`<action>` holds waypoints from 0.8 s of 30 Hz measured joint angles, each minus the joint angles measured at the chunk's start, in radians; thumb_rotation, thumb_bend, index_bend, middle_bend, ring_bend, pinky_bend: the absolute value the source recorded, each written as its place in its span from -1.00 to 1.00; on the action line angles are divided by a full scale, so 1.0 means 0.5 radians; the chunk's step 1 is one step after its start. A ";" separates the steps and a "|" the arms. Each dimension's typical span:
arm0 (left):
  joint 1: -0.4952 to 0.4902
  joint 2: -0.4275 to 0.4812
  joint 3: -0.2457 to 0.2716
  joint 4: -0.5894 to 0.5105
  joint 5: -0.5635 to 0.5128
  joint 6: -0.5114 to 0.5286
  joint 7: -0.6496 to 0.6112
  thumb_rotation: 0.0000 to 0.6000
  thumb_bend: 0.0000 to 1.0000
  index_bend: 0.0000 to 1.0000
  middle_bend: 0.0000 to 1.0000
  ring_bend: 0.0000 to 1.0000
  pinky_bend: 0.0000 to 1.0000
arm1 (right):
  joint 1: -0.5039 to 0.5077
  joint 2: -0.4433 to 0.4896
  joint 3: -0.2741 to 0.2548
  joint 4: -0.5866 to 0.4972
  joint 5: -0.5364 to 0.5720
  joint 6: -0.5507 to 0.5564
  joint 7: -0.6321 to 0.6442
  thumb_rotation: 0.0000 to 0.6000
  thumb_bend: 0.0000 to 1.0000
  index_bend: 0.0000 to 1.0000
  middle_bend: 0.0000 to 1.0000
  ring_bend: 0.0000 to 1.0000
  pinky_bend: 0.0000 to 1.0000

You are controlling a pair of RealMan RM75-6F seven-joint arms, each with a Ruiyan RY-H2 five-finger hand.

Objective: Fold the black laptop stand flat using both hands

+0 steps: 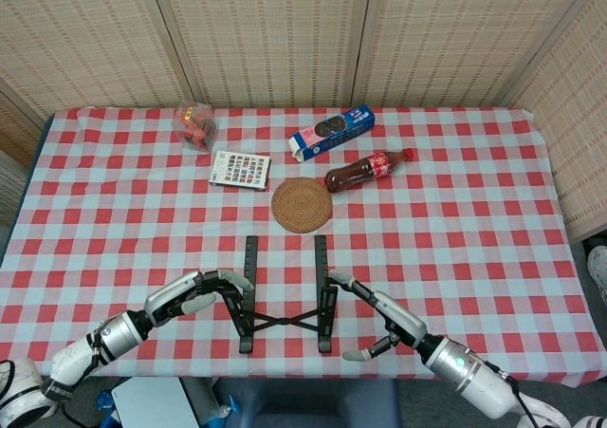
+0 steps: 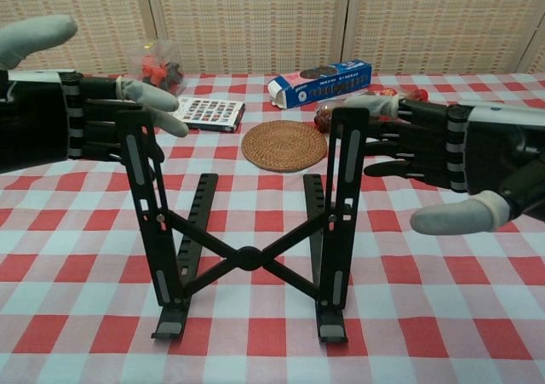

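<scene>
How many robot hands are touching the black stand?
2. The left hand has its fingers against the stand's left upright arm, and the right hand has its fingers against the right upright arm.

On the checked worktop lie a round woven coaster, a cola bottle on its side just beside it, a blue biscuit box, a patterned card box and a clear snack jar.
</scene>
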 measured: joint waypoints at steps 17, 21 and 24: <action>-0.042 0.104 0.188 -0.128 0.117 0.117 0.128 -0.41 -0.65 -0.48 -0.48 -0.39 -0.38 | 0.079 -0.127 -0.052 0.063 0.032 -0.048 -0.012 1.00 -1.00 -1.00 -0.87 -1.00 -1.00; -0.052 0.108 0.201 -0.133 0.099 0.121 0.137 -0.41 -0.65 -0.48 -0.48 -0.39 -0.38 | 0.100 -0.185 -0.076 0.107 0.036 -0.073 -0.008 1.00 -1.00 -1.00 -0.87 -1.00 -1.00; -0.059 0.108 0.208 -0.135 0.089 0.123 0.141 -0.41 -0.65 -0.48 -0.48 -0.39 -0.38 | 0.110 -0.215 -0.097 0.134 0.043 -0.090 -0.001 1.00 -1.00 -1.00 -0.87 -1.00 -1.00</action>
